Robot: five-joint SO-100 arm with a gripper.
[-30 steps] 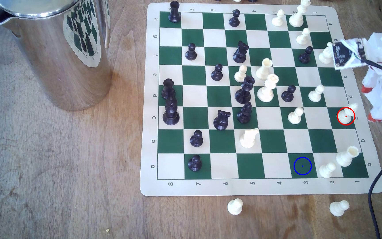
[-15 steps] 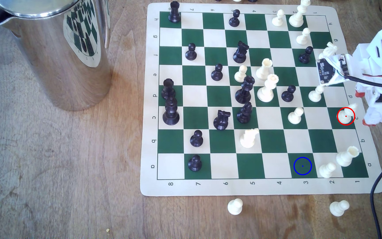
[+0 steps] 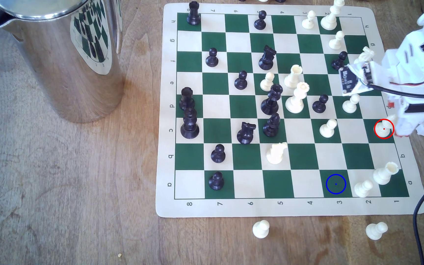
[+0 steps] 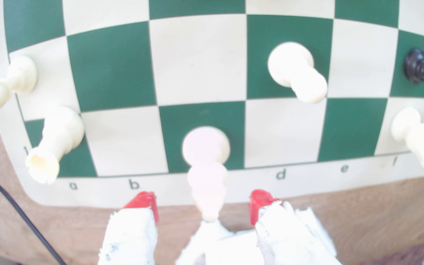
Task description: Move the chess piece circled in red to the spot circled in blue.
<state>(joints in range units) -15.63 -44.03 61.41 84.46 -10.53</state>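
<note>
- Gripper [image 4: 204, 206] spread wide, grasping nothing; red tips either side of the bishop's [image 4: 206, 163] head, not touching.
- Bishop upright on the red-ringed green edge square, near the board [image 3: 292, 210] rim.
- Likely light, stiff, slick plastic, top-heavy; best pinched at the slim body.
- Spot [image 3: 336, 184] bare, pawn [image 3: 362, 188] just beside.

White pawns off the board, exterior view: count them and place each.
2. One pawn stands on the table below the 6 and 5 labels; the other pawn below the 2 label. Cut-off pieces at the top edge may be more.
</note>
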